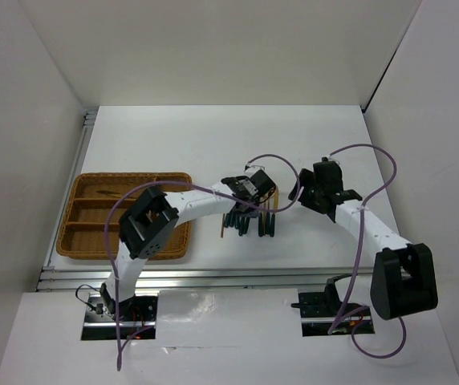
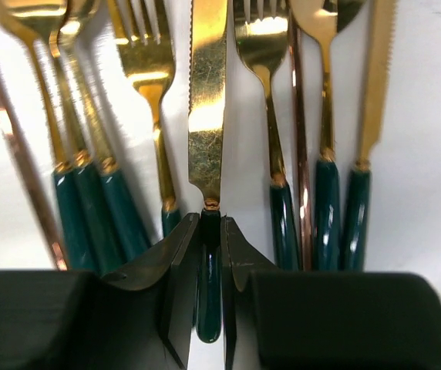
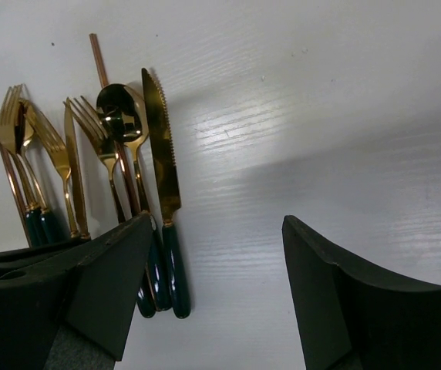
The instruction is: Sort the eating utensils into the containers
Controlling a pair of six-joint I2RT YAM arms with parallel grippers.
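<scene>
Several gold-headed utensils with dark green handles (image 1: 249,222) lie side by side on the white table. In the left wrist view my left gripper (image 2: 210,231) is shut on the green handle of a gold knife (image 2: 207,92), with forks (image 2: 147,69), spoons and a second knife (image 2: 375,85) on either side. A thin copper-brown stick (image 2: 299,139) lies among them. My right gripper (image 3: 217,254) is open and empty, right of the row; a knife (image 3: 159,154) lies just left of it. The wicker tray (image 1: 93,210) stands at the left.
White walls enclose the table on three sides. Purple cables (image 1: 278,160) loop over both arms. A metal rail (image 1: 213,277) runs along the near table edge. The left arm's elbow (image 1: 148,223) overlaps the tray's right end.
</scene>
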